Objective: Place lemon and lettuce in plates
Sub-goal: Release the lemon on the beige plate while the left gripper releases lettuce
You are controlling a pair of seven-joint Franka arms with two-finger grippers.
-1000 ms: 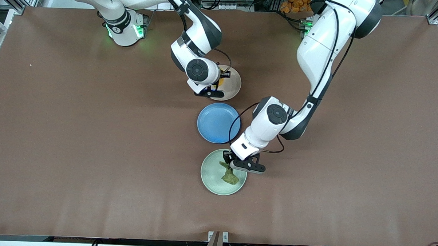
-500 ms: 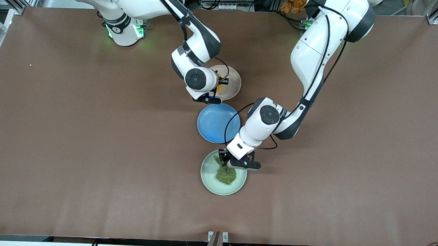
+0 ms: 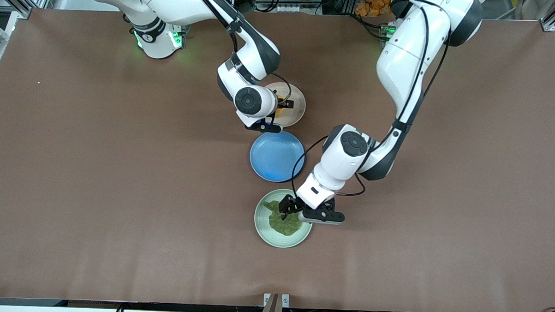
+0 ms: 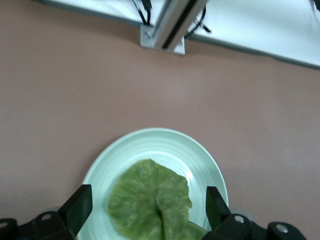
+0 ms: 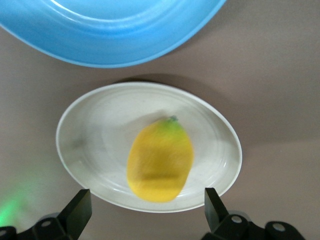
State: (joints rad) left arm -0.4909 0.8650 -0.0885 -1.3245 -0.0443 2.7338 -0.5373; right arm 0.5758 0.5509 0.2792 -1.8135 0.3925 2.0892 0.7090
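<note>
The lettuce (image 3: pixel 284 222) lies flat in the mint green plate (image 3: pixel 261 225). My left gripper (image 3: pixel 290 211) hangs open just above it, with nothing held. In the left wrist view the lettuce (image 4: pixel 150 200) lies on the plate (image 4: pixel 150 142) between my open fingers (image 4: pixel 79 207). My right gripper (image 3: pixel 277 112) is open over the beige-pink plate (image 3: pixel 296 106). The lemon (image 3: pixel 281 100) is mostly hidden there. In the right wrist view the lemon (image 5: pixel 160 162) rests in that plate (image 5: pixel 85 135), apart from my open fingers (image 5: pixel 80 207).
An empty blue plate (image 3: pixel 275 156) sits between the two plates and also shows in the right wrist view (image 5: pixel 110 30). A metal bracket (image 3: pixel 276 300) stands at the table edge nearest the front camera.
The left gripper let the dangling lettuce go onto the mint plate, rose a little, and shifted slightly toward the left arm's end. The lettuce now lies spread flat. The right gripper has barely moved.
</note>
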